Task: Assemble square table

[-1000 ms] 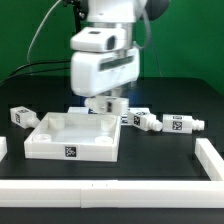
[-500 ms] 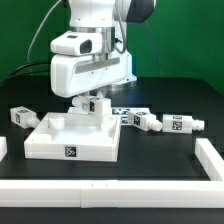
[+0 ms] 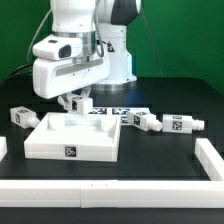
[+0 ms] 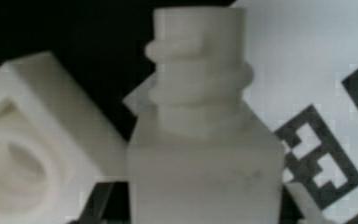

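Shifted toward the exterior view's left, hand [image 3: 78, 101] pinches leg [image 4: 194, 130] above square top [image 3: 95, 148].

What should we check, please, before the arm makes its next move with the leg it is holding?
1. Leg gripped between the jaws: ok.
2. Leg's end over the socket: not ok, it looks off to one side.
3. Socket empty: ok.
4. Table top lying flat: ok.
5. Three loose legs outside the table top: ok.
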Motion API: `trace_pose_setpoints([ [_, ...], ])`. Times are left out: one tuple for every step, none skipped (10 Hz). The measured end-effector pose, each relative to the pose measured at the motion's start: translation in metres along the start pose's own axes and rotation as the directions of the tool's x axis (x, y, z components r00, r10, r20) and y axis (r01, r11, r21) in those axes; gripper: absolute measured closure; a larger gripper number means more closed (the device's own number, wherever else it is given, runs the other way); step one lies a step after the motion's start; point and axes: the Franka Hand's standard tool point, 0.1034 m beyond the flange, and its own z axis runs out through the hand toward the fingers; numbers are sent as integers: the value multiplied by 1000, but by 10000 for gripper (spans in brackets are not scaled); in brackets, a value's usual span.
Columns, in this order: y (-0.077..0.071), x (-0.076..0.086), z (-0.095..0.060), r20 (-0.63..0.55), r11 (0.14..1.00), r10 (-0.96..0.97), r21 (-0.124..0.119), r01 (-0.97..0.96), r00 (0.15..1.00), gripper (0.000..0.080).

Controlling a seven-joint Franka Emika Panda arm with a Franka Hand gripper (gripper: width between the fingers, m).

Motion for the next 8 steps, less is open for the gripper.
trace_pose_setpoints([
  [3, -1, 2, -10, 1000, 6, -16, -6, 1000, 535],
  [4, -1, 5, -14, 1000, 7, -21, -8, 1000, 535],
  [8, 0, 7, -19, 1000, 5, -29, -6, 1000, 535],
  [16, 4, 5, -18, 1000, 4, -29, -4, 1000, 535],
  [22, 10, 6, -22, 999, -3, -35, 2, 1000, 535],
  [30, 19, 6, -28, 999, -5, -43, 4, 1000, 535],
  [40, 35, 6, -41, 998, 2, -57, -5, 999, 535],
  [41, 51, 5, -55, 997, 10, -69, -14, 998, 535],
])
